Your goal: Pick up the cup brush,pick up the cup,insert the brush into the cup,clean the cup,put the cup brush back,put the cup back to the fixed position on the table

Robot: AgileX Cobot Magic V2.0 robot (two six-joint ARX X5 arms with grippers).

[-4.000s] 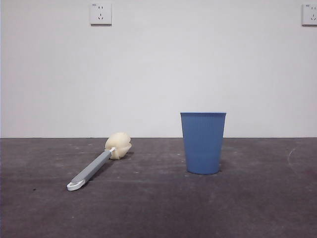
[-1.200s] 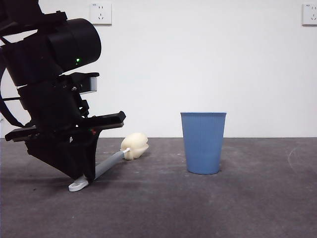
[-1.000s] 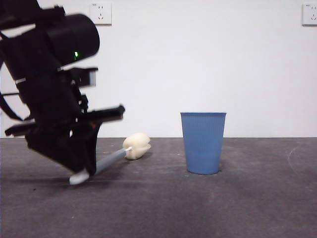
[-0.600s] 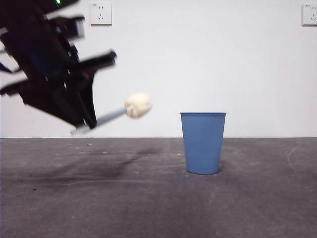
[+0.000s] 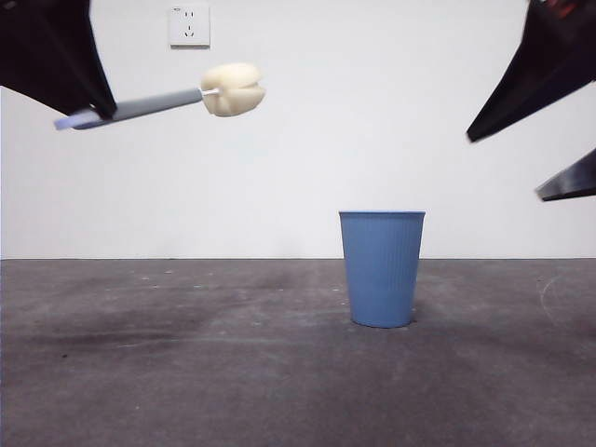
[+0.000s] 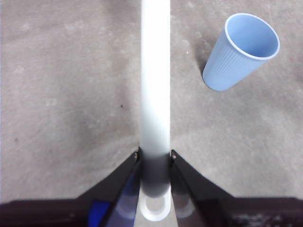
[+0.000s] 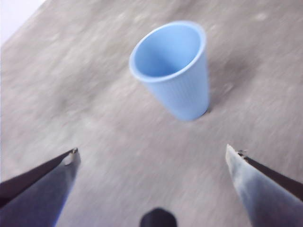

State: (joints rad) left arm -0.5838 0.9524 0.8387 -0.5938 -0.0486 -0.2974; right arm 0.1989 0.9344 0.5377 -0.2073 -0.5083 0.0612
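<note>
My left gripper (image 5: 96, 112) is high at the upper left and shut on the grey handle of the cup brush (image 5: 149, 103). The brush hangs nearly level in the air, its cream sponge head (image 5: 234, 88) pointing toward the middle. In the left wrist view the jaws (image 6: 155, 154) clamp the handle (image 6: 155, 71) near its white looped end. The blue cup (image 5: 382, 268) stands upright on the table (image 5: 186, 372), right of centre. My right gripper (image 5: 505, 168) is open, above and to the right of the cup. In the right wrist view (image 7: 150, 149) its jaws are spread wide short of the cup (image 7: 173, 71).
A white wall stands behind the table with a socket (image 5: 189, 25) at the upper left. The cup also shows in the left wrist view (image 6: 241, 52), off to one side of the handle. Nothing else stands on the table.
My left gripper closed on the brush handle and lifted the brush off the table to high at the upper left. My right gripper has come into view at the upper right, open.
</note>
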